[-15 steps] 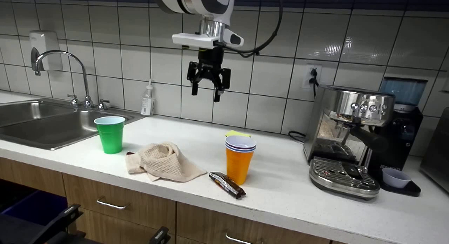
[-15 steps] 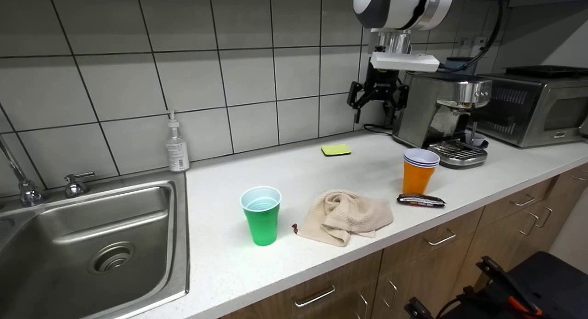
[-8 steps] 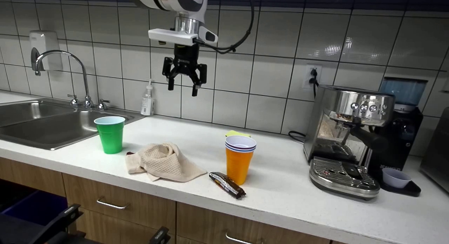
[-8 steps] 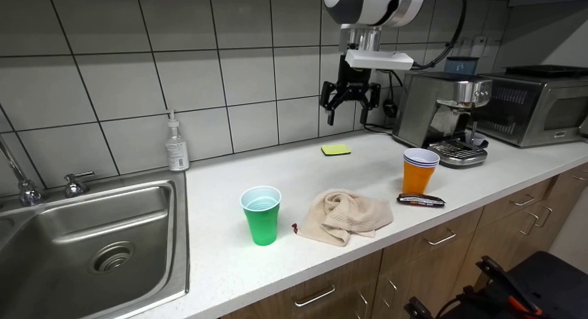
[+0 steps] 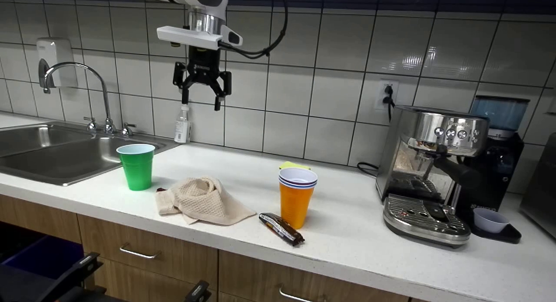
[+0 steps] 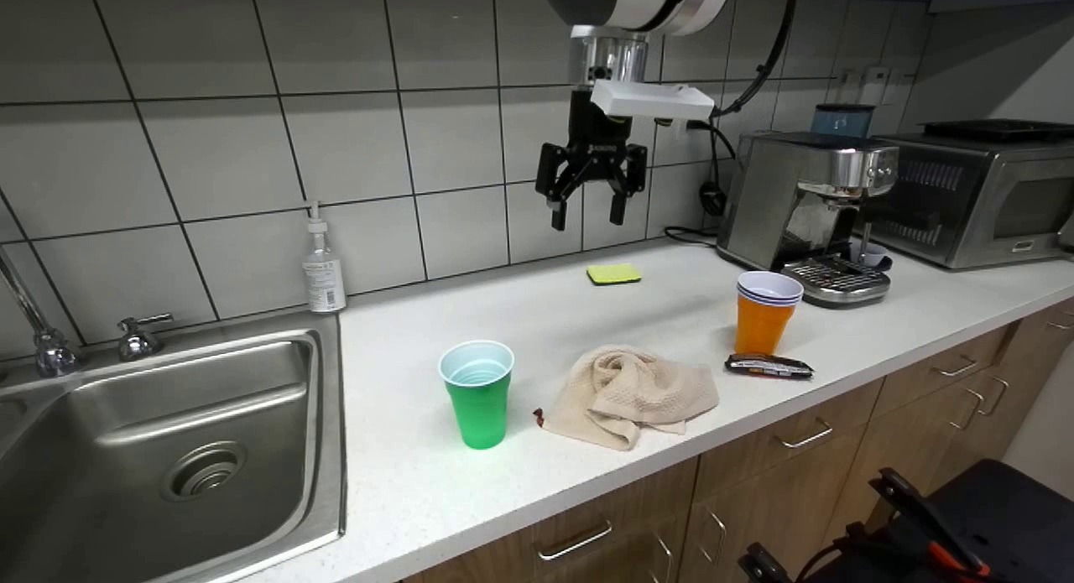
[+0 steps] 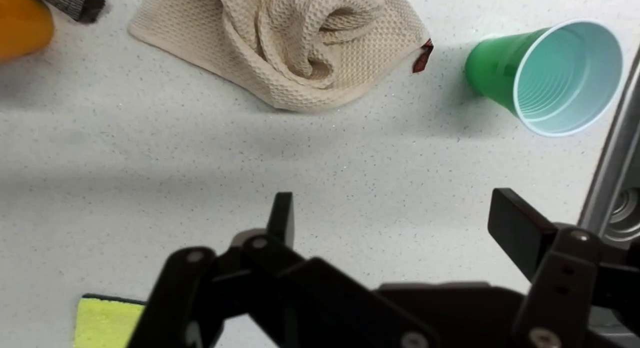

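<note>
Gripper (image 6: 588,215), spread wide and empty, hangs above a white counter (image 6: 394,398) where a crumpled beige towel (image 6: 633,398), probably light, limp and best pinched by its raised folds (image 6: 602,370), lies between a green cup (image 6: 478,411) and stacked orange cups (image 6: 762,325).

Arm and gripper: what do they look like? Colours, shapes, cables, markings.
Arm: rounded white shell with dark grey panels, then a silver metal collar and a white bar-shaped housing. Black cabling runs outside it. Gripper: black, two linkage fingers with blocky tips and round pivot heads; small pale lettering on its body, too small to read.
</note>
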